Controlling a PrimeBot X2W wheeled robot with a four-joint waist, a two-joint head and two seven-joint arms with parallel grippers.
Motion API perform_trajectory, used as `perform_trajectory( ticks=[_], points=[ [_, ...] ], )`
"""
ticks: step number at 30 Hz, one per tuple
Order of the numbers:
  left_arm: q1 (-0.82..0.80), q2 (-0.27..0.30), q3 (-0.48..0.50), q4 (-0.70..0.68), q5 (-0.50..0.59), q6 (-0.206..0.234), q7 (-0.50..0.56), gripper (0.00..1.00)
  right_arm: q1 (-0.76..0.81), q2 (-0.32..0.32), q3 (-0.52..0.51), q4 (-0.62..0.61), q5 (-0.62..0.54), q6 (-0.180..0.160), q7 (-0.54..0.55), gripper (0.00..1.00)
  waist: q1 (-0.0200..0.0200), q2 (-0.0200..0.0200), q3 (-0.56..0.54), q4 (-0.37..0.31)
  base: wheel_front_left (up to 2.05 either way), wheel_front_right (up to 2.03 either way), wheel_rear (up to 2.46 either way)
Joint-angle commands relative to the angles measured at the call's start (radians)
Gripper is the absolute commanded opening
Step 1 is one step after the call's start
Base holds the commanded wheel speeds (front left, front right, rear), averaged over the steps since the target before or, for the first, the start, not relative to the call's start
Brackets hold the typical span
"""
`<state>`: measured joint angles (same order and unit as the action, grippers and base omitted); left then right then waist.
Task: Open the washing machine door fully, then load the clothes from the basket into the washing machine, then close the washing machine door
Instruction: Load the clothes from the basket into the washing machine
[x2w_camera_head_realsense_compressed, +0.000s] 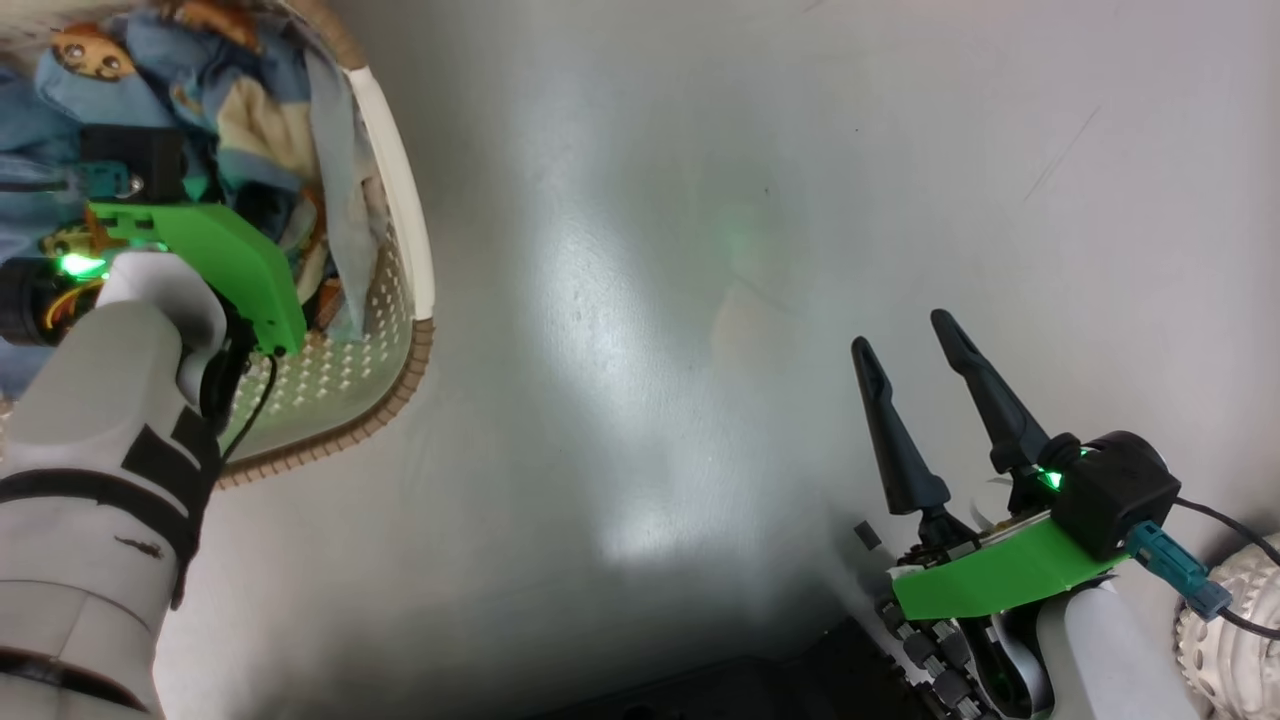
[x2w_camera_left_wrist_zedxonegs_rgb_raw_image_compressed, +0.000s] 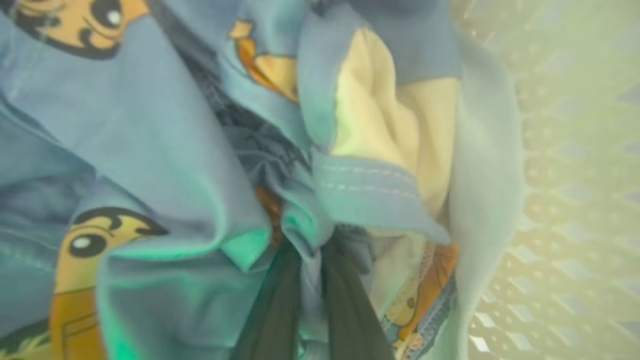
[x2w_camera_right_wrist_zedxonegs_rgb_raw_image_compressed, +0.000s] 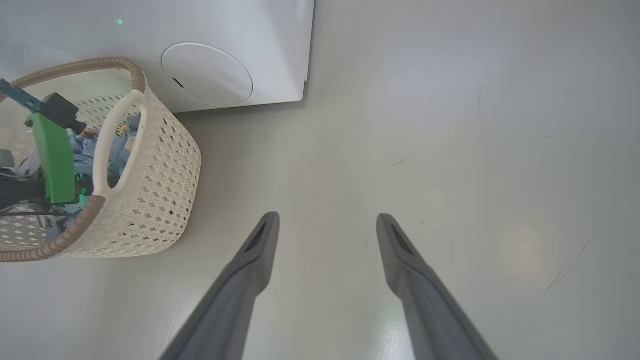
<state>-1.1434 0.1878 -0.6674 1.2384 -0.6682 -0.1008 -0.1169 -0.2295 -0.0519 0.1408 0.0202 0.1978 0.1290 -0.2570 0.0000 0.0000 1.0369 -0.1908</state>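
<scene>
At your far left the basket (x2w_camera_head_realsense_compressed: 405, 210) sits on the floor (x2w_camera_head_realsense_compressed: 650, 300). Your left arm (x2w_camera_head_realsense_compressed: 100, 420) reaches down into it from above, and its green wrist mount (x2w_camera_head_realsense_compressed: 215, 255) covers part of the load. The clothes (x2w_camera_head_realsense_compressed: 255, 110) lie heaped inside the basket: light blue fabric printed with orange-brown cartoon figures, with a cream patch among the folds. In the left wrist view, the left gripper (x2w_camera_left_wrist_zedxonegs_rgb_raw_image_compressed: 310, 256) is buried in that heap, its two dark fingers drawn close together with a bunched fold of blue cloth pinched between them (the tips are lost under the fabric, so you cannot tell how deep the bite goes). The perforated basket wall shows pale and blurred to the right of the cloth. In the right wrist view, the washing machine (x2w_camera_right_wrist_zedxonegs_rgb_raw_image_compressed: 150, 25) stands just behind the basket, showing a white corner with a round cover (x2w_camera_right_wrist_zedxonegs_rgb_raw_image_compressed: 207, 74) low on its face. Across the bare grey floor to your right, the right gripper (x2w_camera_head_realsense_compressed: 905, 335) hangs over the floor well apart from the basket. Its fingers are spread wide and empty, pointing up and slightly left in the head view.
</scene>
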Motion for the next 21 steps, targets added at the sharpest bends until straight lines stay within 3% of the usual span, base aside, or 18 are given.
perform_trajectory(
  ticks=[1, 13, 21],
  points=[
    [0.008, 0.022, 0.017, 0.004, -0.017, 0.008, -0.019, 0.00, 0.039, 0.002, 0.015, -0.017, 0.017, 0.002, -0.005, 1.00, 0.0000, 0.0000, -0.008, 0.003, 0.00, 0.00, 0.00],
    [0.098, 0.008, 0.015, 0.006, -0.032, -0.016, -0.128, 0.00, 0.013, 0.002, -0.043, -0.013, -0.004, 0.002, -0.005, 1.00, 0.0000, 0.0000, -0.133, 0.057, 0.00, 0.00, 0.00],
    [0.210, 0.024, 0.073, -0.167, -0.021, -0.021, -0.144, 0.00, -0.001, 0.000, -0.061, 0.009, -0.029, 0.002, -0.005, 1.00, 0.0000, 0.0000, -0.255, 0.121, 0.00, 0.00, 0.00]
  ],
)
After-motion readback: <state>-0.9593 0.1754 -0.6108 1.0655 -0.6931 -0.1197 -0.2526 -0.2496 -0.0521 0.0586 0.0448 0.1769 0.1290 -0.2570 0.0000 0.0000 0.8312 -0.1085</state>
